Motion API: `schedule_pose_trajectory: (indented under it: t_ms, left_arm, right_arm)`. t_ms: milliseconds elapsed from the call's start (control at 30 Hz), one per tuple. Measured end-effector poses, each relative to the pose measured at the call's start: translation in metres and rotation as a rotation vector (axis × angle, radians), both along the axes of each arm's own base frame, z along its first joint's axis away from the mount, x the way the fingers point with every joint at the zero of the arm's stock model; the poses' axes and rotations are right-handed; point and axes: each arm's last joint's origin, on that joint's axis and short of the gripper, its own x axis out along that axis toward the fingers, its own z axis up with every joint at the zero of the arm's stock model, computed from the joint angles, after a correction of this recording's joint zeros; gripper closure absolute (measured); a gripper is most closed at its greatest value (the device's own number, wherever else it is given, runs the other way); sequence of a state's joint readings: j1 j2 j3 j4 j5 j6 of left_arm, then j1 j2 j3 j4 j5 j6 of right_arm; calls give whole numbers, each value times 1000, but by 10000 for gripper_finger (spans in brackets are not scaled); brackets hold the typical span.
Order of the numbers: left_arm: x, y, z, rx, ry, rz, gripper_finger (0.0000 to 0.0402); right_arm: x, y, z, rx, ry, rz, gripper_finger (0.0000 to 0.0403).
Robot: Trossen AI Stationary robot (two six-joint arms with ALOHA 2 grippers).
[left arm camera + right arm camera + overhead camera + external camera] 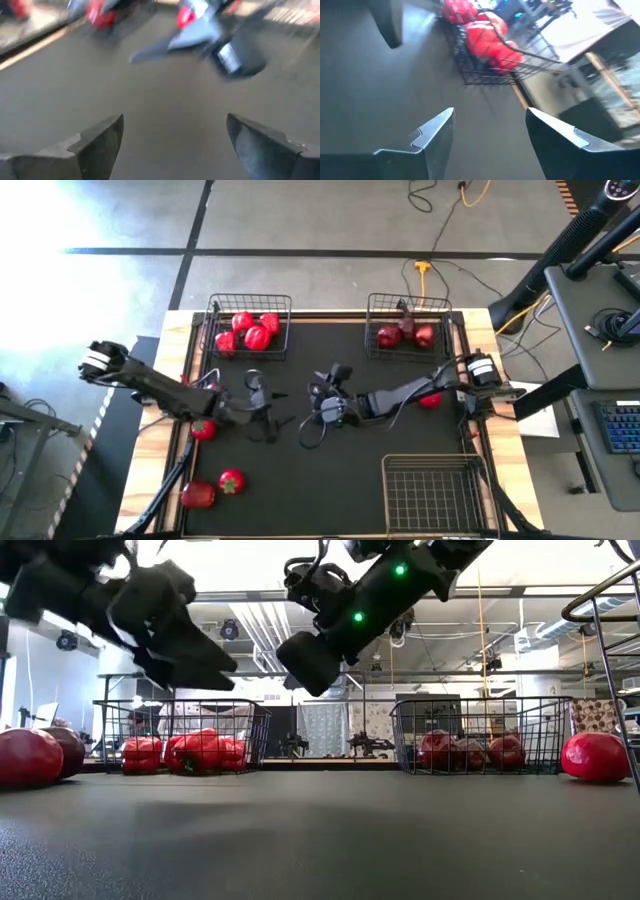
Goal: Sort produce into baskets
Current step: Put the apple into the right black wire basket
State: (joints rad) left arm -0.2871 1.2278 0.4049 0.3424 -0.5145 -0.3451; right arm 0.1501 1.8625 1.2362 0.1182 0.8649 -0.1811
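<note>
Left gripper and right gripper hover mid-mat, fingers spread, empty; peppers fill far-left basket; maroon fruits far-right basket; near basket empty; loose pieces near left.

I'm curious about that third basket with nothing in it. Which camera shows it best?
The high view: the whole empty basket lies there at the table's near right, all four sides visible. The low view catches only a curved piece of its wire rim at the right edge. The left wrist view shows only a blurred part of it at the upper right; the right wrist view doesn't show it.
</note>
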Motion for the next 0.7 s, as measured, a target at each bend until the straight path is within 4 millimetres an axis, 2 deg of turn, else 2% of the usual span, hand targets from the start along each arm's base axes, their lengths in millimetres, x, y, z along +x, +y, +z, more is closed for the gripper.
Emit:
schedule_pose_trajectory:
  t_ms: [133, 233, 333, 400, 500, 600, 700]
  left_arm:
    - [1, 2, 28, -13, 242, 167, 65]
    - [-5, 3, 49, -61, 397, 280, 65]
    - [-17, 5, 70, -137, 590, 385, 65]
    - [-25, 7, 81, -160, 695, 484, 65]
    - [-42, 11, 86, -132, 871, 646, 65]
    - [-46, 12, 78, -180, 989, 678, 63]
    - [-44, 12, 69, -253, 1052, 681, 54]
  right_arm:
    - [2, -6, 1, -9, -7, 13, 182]
    - [3, -12, -3, 76, -36, 52, 190]
    - [2, -15, -20, 179, -44, 112, 194]
    - [2, -15, -33, 173, -6, 161, 195]
    - [3, -13, -33, 158, -8, 185, 195]
    - [6, -10, -25, 213, -52, 254, 195]
    - [6, -8, -28, 267, -40, 331, 195]
